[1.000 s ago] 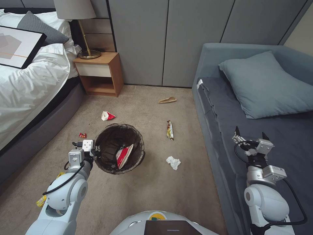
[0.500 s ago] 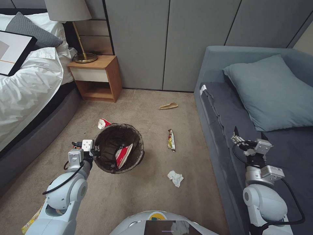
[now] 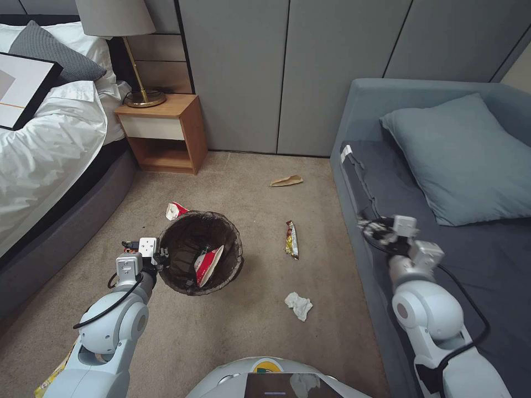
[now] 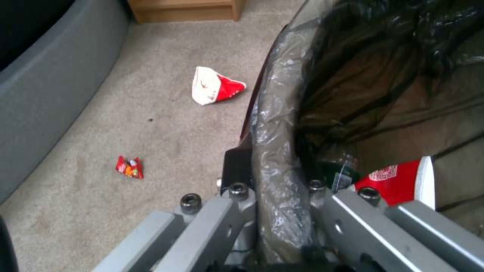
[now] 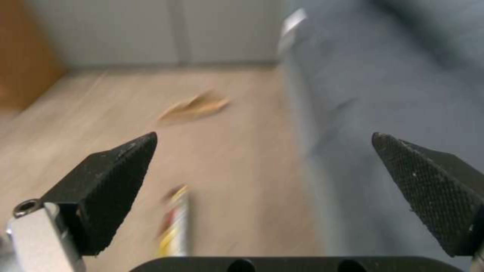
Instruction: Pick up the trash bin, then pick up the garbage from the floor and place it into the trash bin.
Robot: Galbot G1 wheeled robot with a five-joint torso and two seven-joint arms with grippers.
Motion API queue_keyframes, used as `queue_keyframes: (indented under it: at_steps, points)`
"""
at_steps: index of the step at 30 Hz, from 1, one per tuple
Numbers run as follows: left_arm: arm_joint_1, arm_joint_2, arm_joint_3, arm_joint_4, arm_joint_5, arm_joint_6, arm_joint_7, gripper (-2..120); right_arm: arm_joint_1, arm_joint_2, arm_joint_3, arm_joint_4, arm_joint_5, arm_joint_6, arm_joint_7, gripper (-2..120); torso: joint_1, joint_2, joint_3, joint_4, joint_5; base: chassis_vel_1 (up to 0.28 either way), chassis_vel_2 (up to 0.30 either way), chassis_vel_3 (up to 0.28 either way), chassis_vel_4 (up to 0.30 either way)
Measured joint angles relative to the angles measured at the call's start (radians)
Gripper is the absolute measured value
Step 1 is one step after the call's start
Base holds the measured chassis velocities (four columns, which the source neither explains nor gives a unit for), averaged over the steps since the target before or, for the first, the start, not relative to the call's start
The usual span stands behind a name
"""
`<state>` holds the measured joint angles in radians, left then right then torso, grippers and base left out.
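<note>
Head view, your bedroom floor, left to right: a white-sheeted bed (image 3: 50,143), a wooden nightstand (image 3: 163,130), then beige carpet (image 3: 249,331) strewn with litter. Your left claw (image 3: 161,257) pinches the rim of the trash bin (image 3: 202,260), a red-and-white cup (image 3: 209,264) inside. A snack wrapper (image 3: 291,239) and crumpled tissue (image 3: 298,304) lie beside it. Your right claw (image 5: 262,181), spread wide, hangs at the grey sofa (image 3: 442,182) edge.

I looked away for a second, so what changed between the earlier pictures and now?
The right gripper swung from above the sofa toward the floor litter, fingers open. The camera also shifted. The left gripper stayed clamped on the trash bin rim; the cup inside it and the litter on the floor stayed put.
</note>
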<state>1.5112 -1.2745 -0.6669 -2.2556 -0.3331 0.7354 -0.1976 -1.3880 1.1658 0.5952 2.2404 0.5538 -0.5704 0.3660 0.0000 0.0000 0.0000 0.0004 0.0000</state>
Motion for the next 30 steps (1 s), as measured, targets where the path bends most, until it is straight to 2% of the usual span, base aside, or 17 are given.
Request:
queue_keyframes:
  at_steps: [2,5,8,11,12,13,16,17,20,30]
  points:
    - [0.002,0.0,0.0,0.0,0.001,0.0,0.0,3,0.042,-0.067,-0.069,0.005,0.106,-0.081,0.018,100,0.0,0.0,0.0,-0.0002,0.0,0.0,0.0,0.0,0.0]
    - [0.002,0.0,0.0,0.0,0.002,0.0,-0.001,3,0.058,-0.096,-0.097,0.001,0.156,-0.104,0.018,100,0.0,0.0,0.0,-0.0001,-0.0001,0.0,0.0,0.0,0.0]
    - [0.004,0.0,0.001,0.003,0.006,0.0,-0.002,3,0.159,-0.21,-0.217,-0.094,0.313,-0.161,0.04,100,0.0,0.0,0.0,-0.0005,0.0001,0.0,0.0,0.0,0.0]
    - [0.005,-0.002,0.003,0.005,0.008,0.0,-0.003,3,0.184,-0.222,-0.239,-0.112,0.337,-0.166,0.047,100,0.0,0.0,0.0,-0.0005,0.0001,0.0,0.0,0.0,0.0]
    - [0.006,-0.004,0.007,0.005,0.011,0.0,-0.003,3,0.221,-0.237,-0.278,-0.138,0.383,-0.173,0.061,100,0.0,0.0,0.0,-0.0003,-0.0001,0.0,0.0,0.0,0.0]
    - [0.006,-0.004,0.007,0.005,0.011,0.0,-0.003,3,0.221,-0.237,-0.278,-0.138,0.383,-0.173,0.061,100,0.0,0.0,0.0,-0.0003,-0.0001,0.0,0.0,0.0,0.0]
    - [0.006,-0.008,0.01,0.007,0.017,0.0,-0.003,3,0.297,-0.24,-0.387,-0.212,0.437,-0.175,0.093,100,0.0,0.0,0.0,-0.0003,-0.0001,0.0,0.0,0.0,0.0]
    - [0.006,-0.008,0.01,0.007,0.017,0.0,-0.003,3,0.297,-0.24,-0.387,-0.212,0.437,-0.175,0.093,100,0.0,0.0,0.0,-0.0003,-0.0001,0.0,0.0,0.0,0.0]
    - [0.008,-0.009,0.006,0.007,0.017,0.0,-0.003,3,0.321,-0.205,-0.464,-0.291,0.448,-0.173,0.116,100,0.0,0.0,0.0,-0.0003,0.0,0.0,0.0,0.0,0.0]
    - [0.0,-0.008,-0.001,0.017,0.016,0.0,-0.002,3,0.283,-0.12,-0.532,-0.404,0.388,-0.169,0.103,100,0.0,0.0,0.0,-0.0005,-0.0001,0.0,0.0,0.0,0.0]
